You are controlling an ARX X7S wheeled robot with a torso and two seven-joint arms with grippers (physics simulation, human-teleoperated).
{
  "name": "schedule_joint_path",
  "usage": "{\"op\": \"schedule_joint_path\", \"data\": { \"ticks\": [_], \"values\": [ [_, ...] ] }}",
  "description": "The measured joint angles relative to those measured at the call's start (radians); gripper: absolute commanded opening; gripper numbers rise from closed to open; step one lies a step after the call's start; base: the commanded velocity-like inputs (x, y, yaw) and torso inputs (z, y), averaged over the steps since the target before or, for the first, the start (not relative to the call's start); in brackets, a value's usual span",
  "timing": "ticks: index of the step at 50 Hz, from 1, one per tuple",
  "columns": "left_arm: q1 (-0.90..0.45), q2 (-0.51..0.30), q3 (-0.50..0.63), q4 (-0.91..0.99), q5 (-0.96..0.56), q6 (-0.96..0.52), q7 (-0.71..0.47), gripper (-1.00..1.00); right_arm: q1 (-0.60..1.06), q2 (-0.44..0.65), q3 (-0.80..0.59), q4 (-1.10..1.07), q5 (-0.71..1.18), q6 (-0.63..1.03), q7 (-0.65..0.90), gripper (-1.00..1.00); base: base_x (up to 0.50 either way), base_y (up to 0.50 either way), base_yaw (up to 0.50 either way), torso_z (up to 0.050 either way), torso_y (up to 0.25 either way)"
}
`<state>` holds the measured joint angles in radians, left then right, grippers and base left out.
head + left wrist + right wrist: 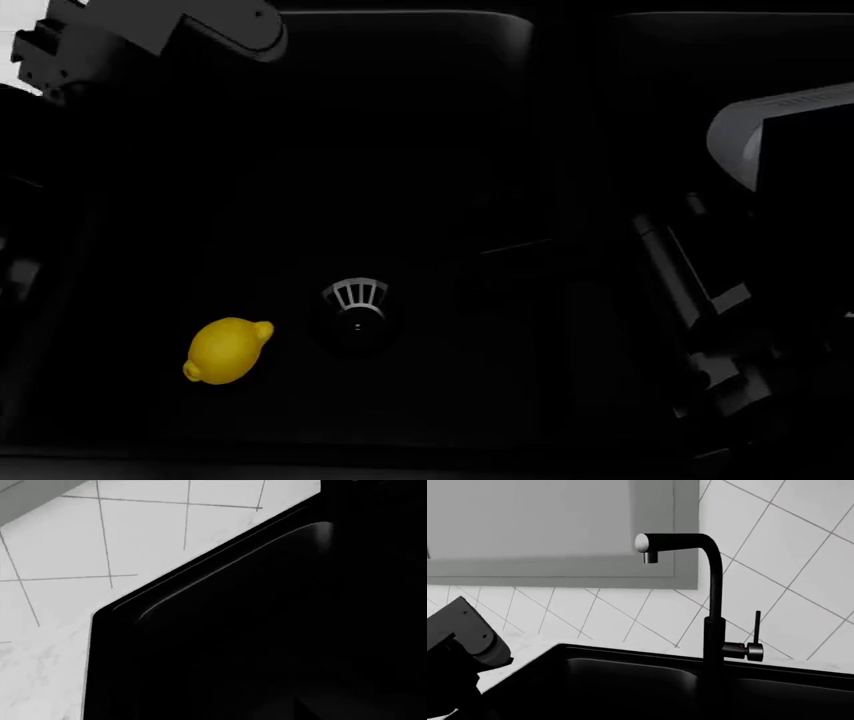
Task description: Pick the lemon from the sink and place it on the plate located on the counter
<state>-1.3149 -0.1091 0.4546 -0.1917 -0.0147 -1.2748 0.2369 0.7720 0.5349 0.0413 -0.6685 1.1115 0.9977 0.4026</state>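
Head view looks straight down into the sink [441, 120], whose black basins fill nearly the whole picture. At the far left, the left arm [147, 30] shows as a grey block over the basin's far-left corner; its gripper is not visible from here, so I cannot tell whether its fingers are apart or together. The lemon [227, 350] lies on the floor of the left basin, near the near wall, with one nub pointing toward the drain and the other toward the near-left. Nothing touches it. Just right of it, close but apart, sits the round drain [356, 310] with its silver grate. A low ridge right of the drain divides the two basins. At the right, the right arm [774, 130] shows a pale grey housing, with dark links running down toward the near-right corner. Its gripper is too dark against the sink to make out, so its state cannot be told either.

The left wrist view shows the sink's rim and a rounded inner corner, with the marbled counter [40, 670] beside it and the tiled wall [153, 530] beyond. No fingers show.

The right wrist view shows the black faucet [710, 605] standing at the far rim, its spout reaching left and a side lever on its right, before white tiles and a grey window frame [560, 572]. A grey part of the left arm appears at the left edge.
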Motion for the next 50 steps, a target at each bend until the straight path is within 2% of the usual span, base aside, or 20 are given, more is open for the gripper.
{"op": "schedule_joint_path", "data": {
  "ticks": [11, 21, 28, 34, 50],
  "values": [
    [-0.11, 0.058, 0.126, -0.493, -0.024, 0.214, 0.062, 1.0, 0.0, 0.009, -0.005, 0.006, 0.004, -0.008, 0.006, 1.0, 0.0, 0.0, 0.0, 0.0, 0.0],
    [-0.181, 0.092, 0.407, -0.798, -0.265, 0.342, 0.07, 1.0, 0.0, 0.016, -0.006, 0.008, 0.008, -0.012, 0.009, 1.0, 0.0, 0.0, 0.0, 0.0, 0.0],
    [-0.204, 0.102, 0.628, -0.899, -0.43, 0.386, 0.082, 1.0, 0.0, 0.022, -0.001, 0.006, 0.017, -0.013, 0.014, 1.0, 0.0, 0.0, 0.0, 0.0, 0.0],
    [-0.21, 0.106, 0.771, -0.952, -0.525, 0.422, 0.098, 1.0, 0.0, 0.026, -0.001, 0.004, 0.02, -0.014, 0.017, 1.0, 0.0, 0.0, 0.0, 0.0, 0.0],
    [-0.212, 0.109, 0.967, -1.028, -0.565, 0.547, 0.171, 1.0, -0.001, 0.026, -0.023, 0.012, 0.0, -0.021, 0.015, 1.0, 0.0, 0.0, 0.0, -0.001, -0.004]
  ]
}}
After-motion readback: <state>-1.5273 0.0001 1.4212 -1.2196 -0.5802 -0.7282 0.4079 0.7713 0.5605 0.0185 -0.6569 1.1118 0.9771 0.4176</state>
